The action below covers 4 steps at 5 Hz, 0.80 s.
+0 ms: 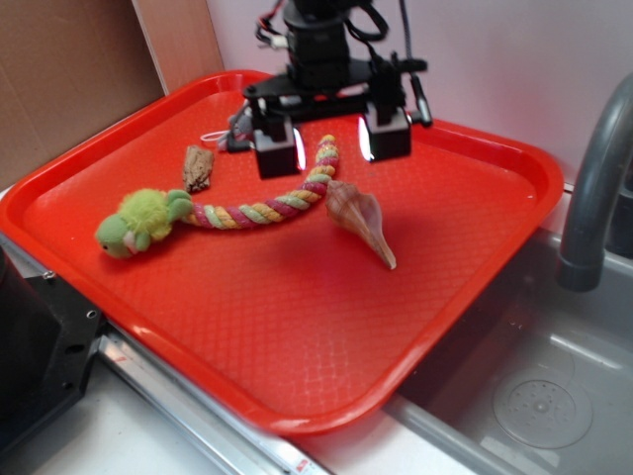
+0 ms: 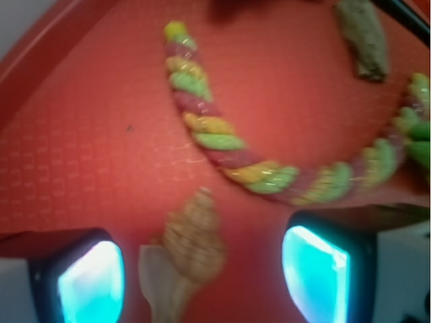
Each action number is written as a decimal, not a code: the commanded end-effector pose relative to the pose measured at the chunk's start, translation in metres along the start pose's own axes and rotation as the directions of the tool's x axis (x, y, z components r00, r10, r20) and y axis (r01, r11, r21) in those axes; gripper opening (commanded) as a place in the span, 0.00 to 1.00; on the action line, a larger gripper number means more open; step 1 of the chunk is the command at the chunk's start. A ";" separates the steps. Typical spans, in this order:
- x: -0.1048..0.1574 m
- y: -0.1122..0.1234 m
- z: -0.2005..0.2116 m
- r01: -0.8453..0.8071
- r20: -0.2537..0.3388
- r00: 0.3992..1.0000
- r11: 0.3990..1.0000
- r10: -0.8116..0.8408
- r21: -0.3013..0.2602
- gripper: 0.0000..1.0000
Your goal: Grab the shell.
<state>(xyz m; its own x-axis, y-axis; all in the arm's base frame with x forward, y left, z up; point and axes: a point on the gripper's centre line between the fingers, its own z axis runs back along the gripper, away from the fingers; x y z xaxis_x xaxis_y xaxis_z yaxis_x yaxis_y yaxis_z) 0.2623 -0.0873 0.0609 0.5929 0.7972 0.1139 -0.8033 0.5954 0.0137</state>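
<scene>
The shell (image 1: pixel 358 218) lies on the red tray (image 1: pixel 297 327), a tan ribbed whorl tapering to a pale tip that points front right. In the wrist view the shell (image 2: pixel 192 252) sits low in the frame between the two glowing pads (image 2: pixel 91 282), apart from both. My gripper (image 1: pixel 333 146) hangs open just behind and above the shell, over the tail of the rope toy, with nothing held between its fingers.
A braided rope toy (image 1: pixel 252 213) with a fuzzy green head (image 1: pixel 138 223) curves left of the shell. A small brown bark-like chunk (image 1: pixel 198 168) lies behind it. A grey faucet (image 1: pixel 593 188) and a sink basin (image 1: pixel 534 396) stand to the right of the tray.
</scene>
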 end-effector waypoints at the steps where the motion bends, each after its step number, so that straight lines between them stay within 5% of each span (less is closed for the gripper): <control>1: -0.008 -0.014 -0.021 0.074 -0.003 0.997 0.997 -0.074 0.007 1.00; 2: -0.004 -0.008 -0.030 0.080 -0.035 0.996 0.997 -0.080 0.012 1.00; 3: 0.001 -0.002 -0.036 0.048 0.001 0.999 0.998 -0.048 0.045 0.58; 4: 0.003 0.001 -0.037 0.025 0.003 1.000 0.998 -0.025 0.052 0.00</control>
<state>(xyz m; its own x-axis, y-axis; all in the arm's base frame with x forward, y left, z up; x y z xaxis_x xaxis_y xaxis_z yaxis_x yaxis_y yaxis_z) 0.2625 -0.0908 0.0219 0.6356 0.7655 0.1001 -0.7720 0.6310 0.0763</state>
